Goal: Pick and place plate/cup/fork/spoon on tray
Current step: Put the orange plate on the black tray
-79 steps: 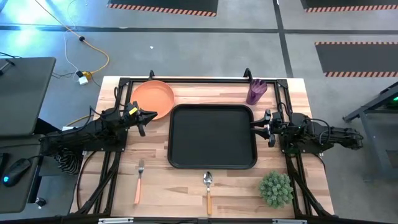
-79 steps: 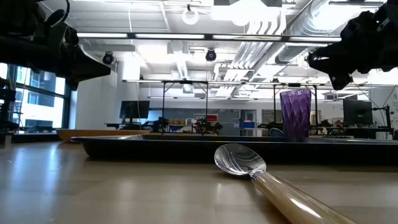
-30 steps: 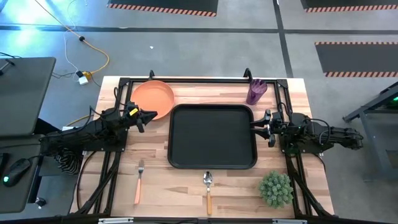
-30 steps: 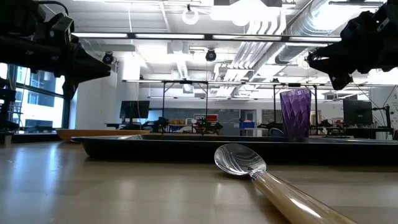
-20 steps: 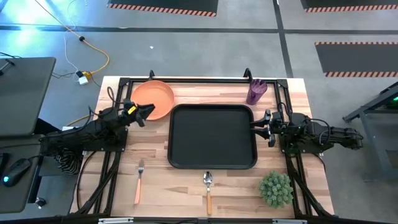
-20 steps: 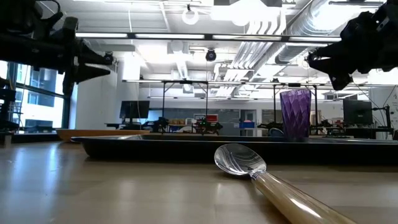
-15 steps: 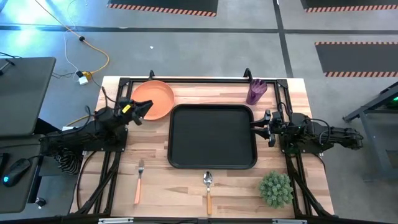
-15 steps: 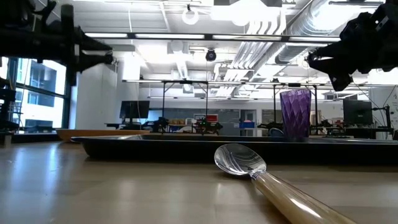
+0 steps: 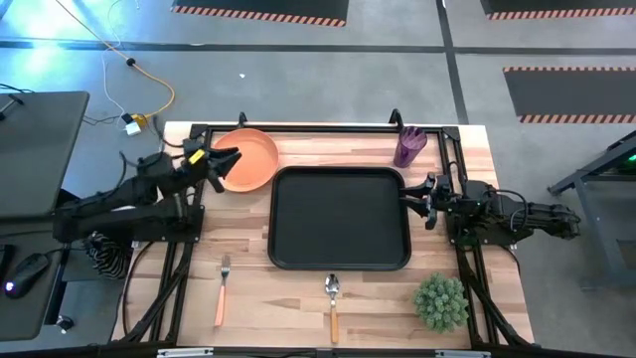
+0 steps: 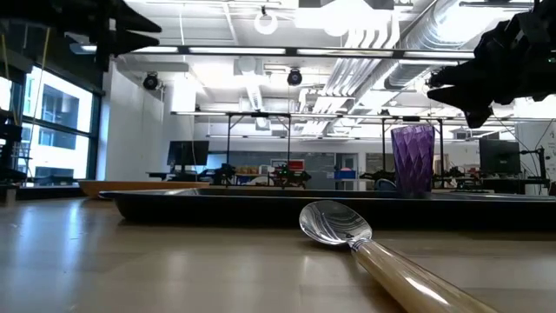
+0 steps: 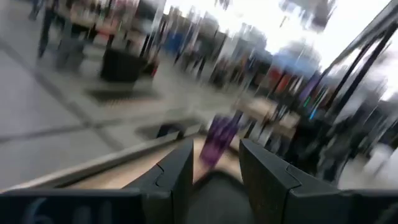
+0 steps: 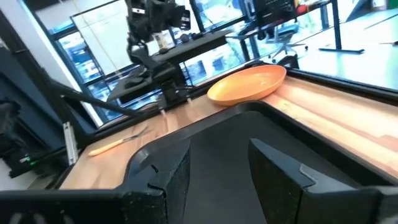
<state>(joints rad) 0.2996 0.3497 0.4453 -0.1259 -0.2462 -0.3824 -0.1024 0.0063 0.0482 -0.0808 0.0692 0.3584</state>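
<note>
The orange plate (image 9: 250,159) rests flat on the table at the far left, beside the black tray (image 9: 340,219). The purple cup (image 9: 408,146) stands upright past the tray's far right corner. The fork (image 9: 224,288) and the spoon (image 9: 333,298) lie near the front edge. My left gripper (image 9: 229,160) hangs open, high above the plate's left rim, touching nothing. The cup (image 11: 219,138) shows far off between its fingers in the left wrist view. My right gripper (image 9: 411,197) stands open above the tray's right rim, holding nothing.
A small green plant (image 9: 440,301) sits at the front right corner. A black frame (image 9: 298,127) runs along the table's far edge and down both sides. The tray's inside (image 12: 249,146) is bare.
My left gripper has risen well above the table. The plate, cup, fork and spoon have stayed put.
</note>
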